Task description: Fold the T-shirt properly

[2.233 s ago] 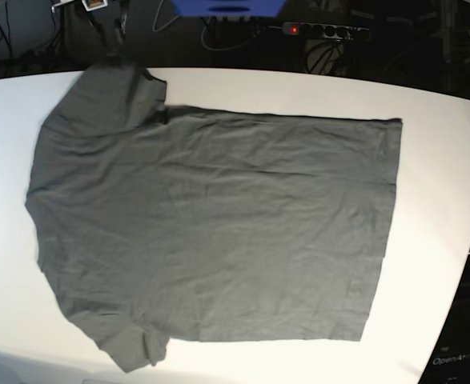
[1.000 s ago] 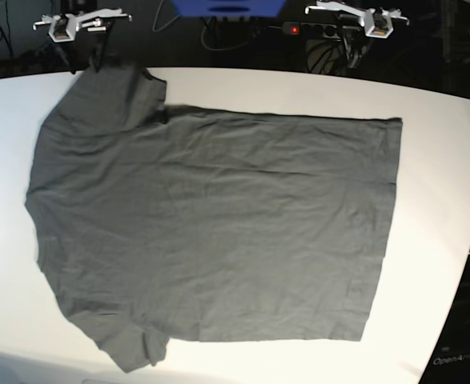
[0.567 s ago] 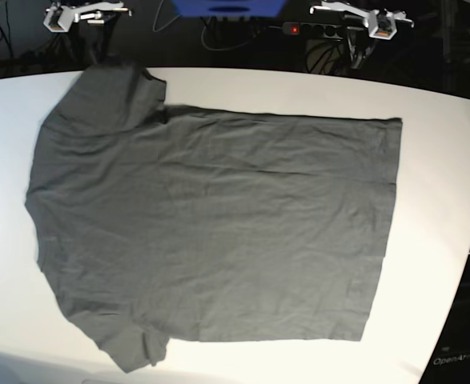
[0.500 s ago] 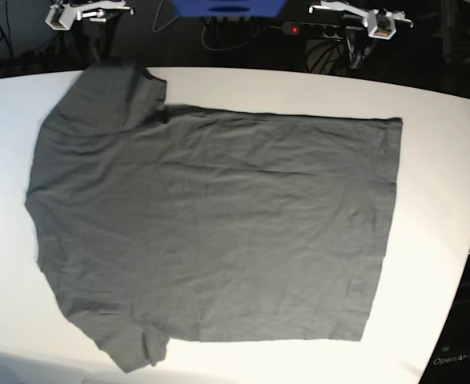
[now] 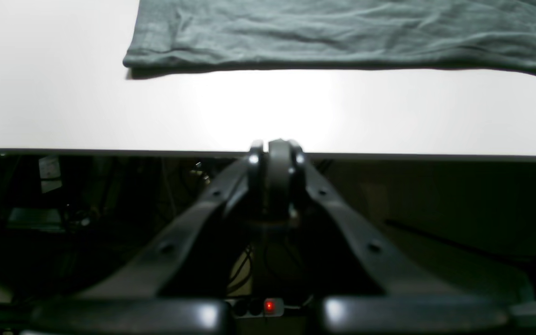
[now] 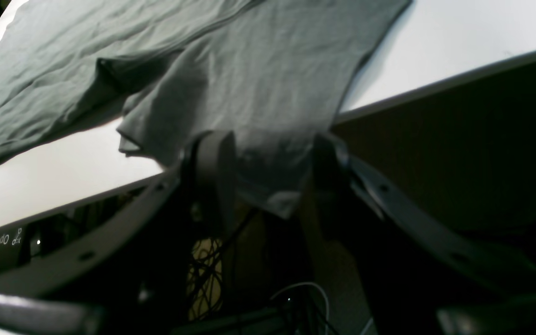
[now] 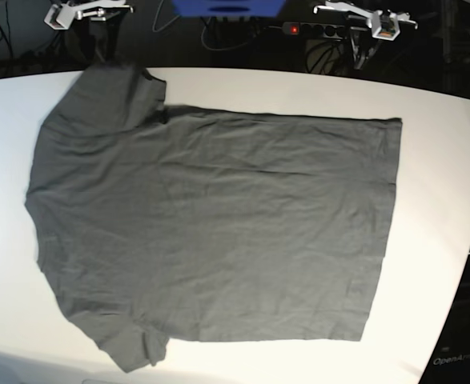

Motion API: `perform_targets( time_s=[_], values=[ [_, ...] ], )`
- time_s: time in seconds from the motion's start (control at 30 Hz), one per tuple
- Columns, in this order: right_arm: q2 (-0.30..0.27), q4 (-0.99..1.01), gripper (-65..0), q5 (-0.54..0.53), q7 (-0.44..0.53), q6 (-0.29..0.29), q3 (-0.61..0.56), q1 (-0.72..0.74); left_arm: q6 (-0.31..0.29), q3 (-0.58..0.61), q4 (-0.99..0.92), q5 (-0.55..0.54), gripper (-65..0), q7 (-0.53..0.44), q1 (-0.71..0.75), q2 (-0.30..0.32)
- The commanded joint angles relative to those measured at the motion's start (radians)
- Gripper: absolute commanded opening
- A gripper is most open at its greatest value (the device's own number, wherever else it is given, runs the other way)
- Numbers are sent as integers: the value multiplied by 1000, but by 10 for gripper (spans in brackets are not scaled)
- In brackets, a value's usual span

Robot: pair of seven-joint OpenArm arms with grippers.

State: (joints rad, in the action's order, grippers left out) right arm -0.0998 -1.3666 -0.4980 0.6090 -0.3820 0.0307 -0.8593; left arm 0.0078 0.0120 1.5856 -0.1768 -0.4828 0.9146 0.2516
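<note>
We see the T-shirt [image 7: 210, 232] spread flat and unfolded on the white table [image 7: 435, 160], dark grey, plain, lightly wrinkled. Its hem lies toward the right, and one sleeve [image 6: 268, 93] hangs slightly over the far table edge.

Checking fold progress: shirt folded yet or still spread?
Spread. The T-shirt lies flat in one layer on the table, both sleeves out; one sleeve tip overhangs the edge.

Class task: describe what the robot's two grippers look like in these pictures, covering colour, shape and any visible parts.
Both wrist views show black grippers: the left gripper and right gripper have long angled arms with small bolt holes, ending in rounded black fingers. In the base view their top parts look white.
</note>
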Motion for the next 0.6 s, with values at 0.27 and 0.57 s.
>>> perform_targets(
  time_s=[0.27,0.57],
  values=[
    [-33,14,-194,-6,27,-10,5,12,-1,-1,12,6,-638,-30,21,5],
    [-58,82,-190,-110,25,-19,47,31,1,-1,12,6,-638,-30,18,5]
  ],
)
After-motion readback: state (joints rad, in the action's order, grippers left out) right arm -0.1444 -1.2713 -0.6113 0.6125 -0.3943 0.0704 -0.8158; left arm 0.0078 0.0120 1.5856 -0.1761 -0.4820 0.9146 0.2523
